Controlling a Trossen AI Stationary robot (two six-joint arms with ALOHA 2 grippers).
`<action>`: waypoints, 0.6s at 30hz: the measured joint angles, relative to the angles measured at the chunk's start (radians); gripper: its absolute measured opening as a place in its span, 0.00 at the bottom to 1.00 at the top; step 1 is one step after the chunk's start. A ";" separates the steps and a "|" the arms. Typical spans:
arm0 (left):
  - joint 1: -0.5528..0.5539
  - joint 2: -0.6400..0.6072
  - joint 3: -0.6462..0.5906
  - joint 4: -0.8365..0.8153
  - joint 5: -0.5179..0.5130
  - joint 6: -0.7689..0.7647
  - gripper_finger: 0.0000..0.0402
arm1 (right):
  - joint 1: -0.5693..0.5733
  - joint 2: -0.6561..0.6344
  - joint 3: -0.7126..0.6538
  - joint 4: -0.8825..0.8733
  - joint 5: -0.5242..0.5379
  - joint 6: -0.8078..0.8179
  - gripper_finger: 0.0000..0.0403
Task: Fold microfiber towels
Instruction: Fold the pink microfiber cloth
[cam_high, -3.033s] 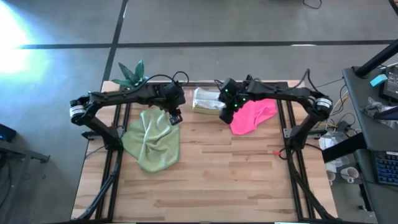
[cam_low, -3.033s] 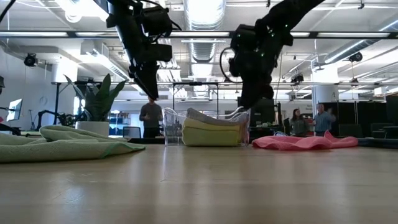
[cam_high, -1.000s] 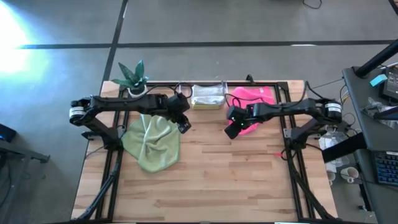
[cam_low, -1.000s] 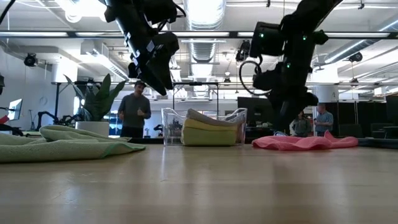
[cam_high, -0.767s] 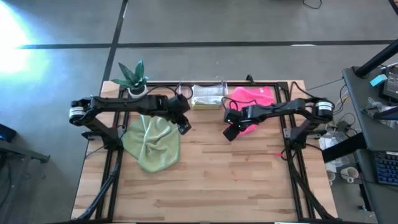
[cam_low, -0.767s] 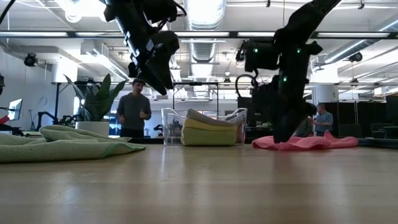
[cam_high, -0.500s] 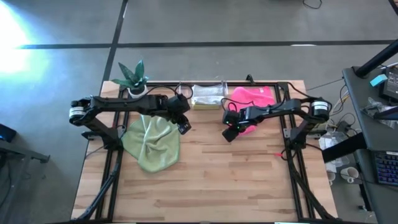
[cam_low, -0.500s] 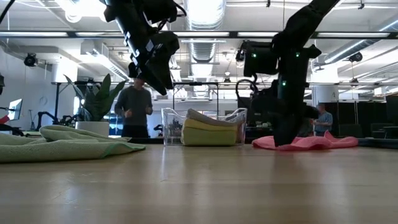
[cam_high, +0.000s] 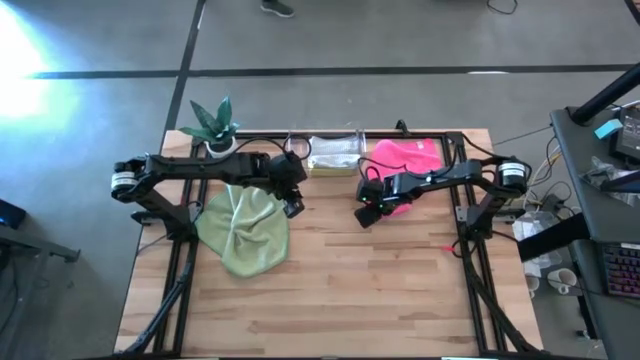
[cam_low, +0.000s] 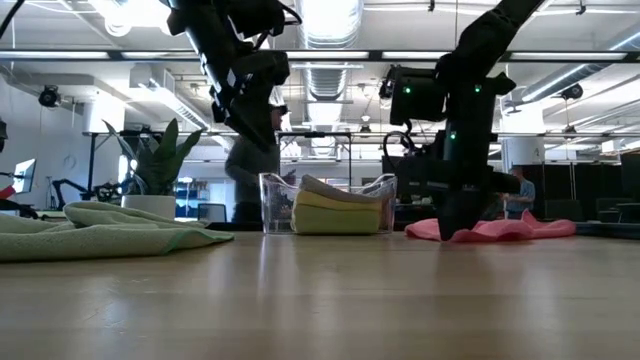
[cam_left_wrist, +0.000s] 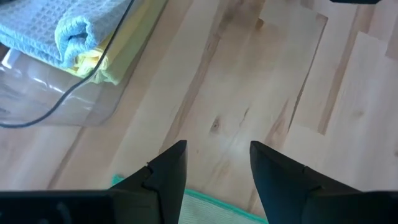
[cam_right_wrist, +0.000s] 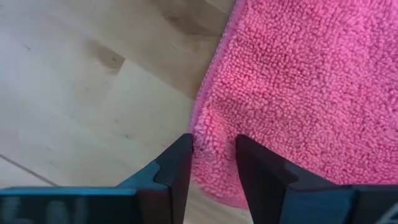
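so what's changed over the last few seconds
The right gripper swung away from the clear bin and dropped to the near edge of the pink towel, jaws open astride it. The pink towel stayed where it was. The left gripper edged sideways; green towel unchanged.

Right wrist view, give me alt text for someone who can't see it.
The right gripper is down at the edge of the hot pink towel, its two dark fingers open with the fuzzy hem between them. The towel lies on the light wooden table, which fills the rest of the view.
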 joint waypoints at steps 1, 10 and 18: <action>0.000 0.000 0.000 0.000 0.000 0.011 0.40 | 0.001 0.002 0.000 -0.001 -0.001 0.009 0.30; 0.001 0.000 0.000 0.000 0.000 0.116 0.40 | 0.026 -0.041 -0.004 -0.007 -0.002 0.034 0.04; 0.001 0.000 0.000 0.005 0.025 0.236 0.40 | 0.201 -0.115 -0.008 -0.010 -0.047 0.147 0.02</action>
